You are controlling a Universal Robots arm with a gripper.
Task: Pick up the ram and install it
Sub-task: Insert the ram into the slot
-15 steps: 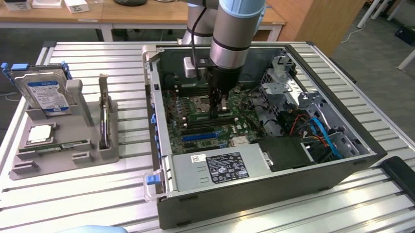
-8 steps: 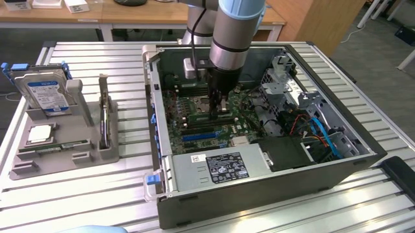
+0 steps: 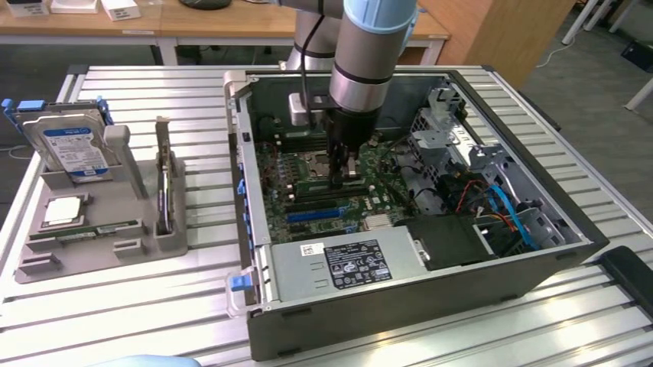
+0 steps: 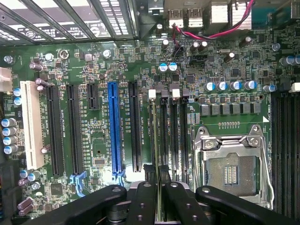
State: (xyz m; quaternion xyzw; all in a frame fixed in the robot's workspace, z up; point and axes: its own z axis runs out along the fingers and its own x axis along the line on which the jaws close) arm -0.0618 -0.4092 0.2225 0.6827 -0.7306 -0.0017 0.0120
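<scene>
My gripper reaches down into the open computer case, over the motherboard. In the wrist view the gripper is shut on the ram, a thin green stick seen edge-on. The stick stands upright along the first of the black memory slots, its far end by that slot's white latch. I cannot tell whether it is seated in the slot. The empty CPU socket with its metal frame lies right beside these slots.
A grey tray at the exterior view's left holds a hard drive, a silver CPU chip and an upright card. The power supply, drive cage and cables crowd the case. Expansion slots run beside the memory slots.
</scene>
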